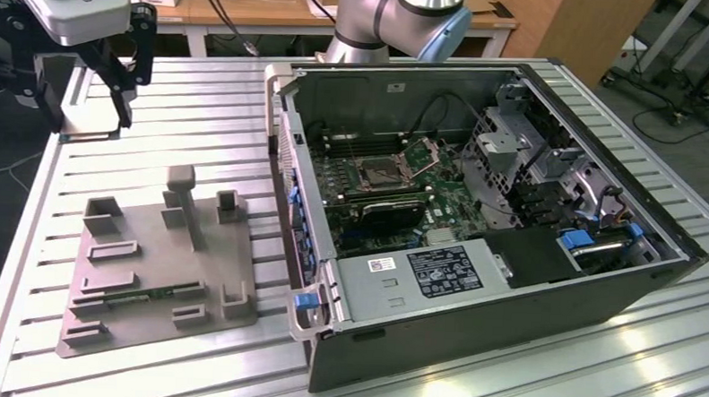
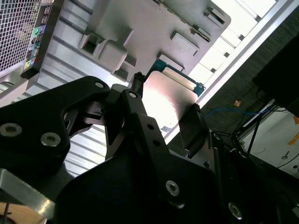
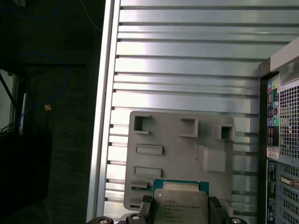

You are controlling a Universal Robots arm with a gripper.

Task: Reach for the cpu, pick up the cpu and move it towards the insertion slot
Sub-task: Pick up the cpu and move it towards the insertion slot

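The cpu [image 3: 180, 198] is a small square chip with a silvery face and a green edge. My gripper [image 3: 180, 209] is shut on it, with a black finger [image 3: 146, 206] on each side. In the second wrist view the cpu [image 2: 169, 91] shines between the same fingers of the gripper [image 2: 164, 108]. In the exterior view my gripper [image 1: 92, 124] hangs high at the far left of the table, above and behind the grey tray [image 1: 147, 275]. The insertion slot [image 1: 380, 171], a silver-framed socket with its hinged plate raised, lies inside the open computer case, well to the exterior view's right of the gripper.
The open computer case [image 1: 474, 222] takes up the exterior view's right half of the ribbed metal table [image 1: 190, 111]. The grey tray [image 3: 177, 149] with upright blocks lies below the gripper. The arm's base [image 1: 386, 29] stands behind the case. The table's edge [image 3: 100, 140] drops off beside the tray.
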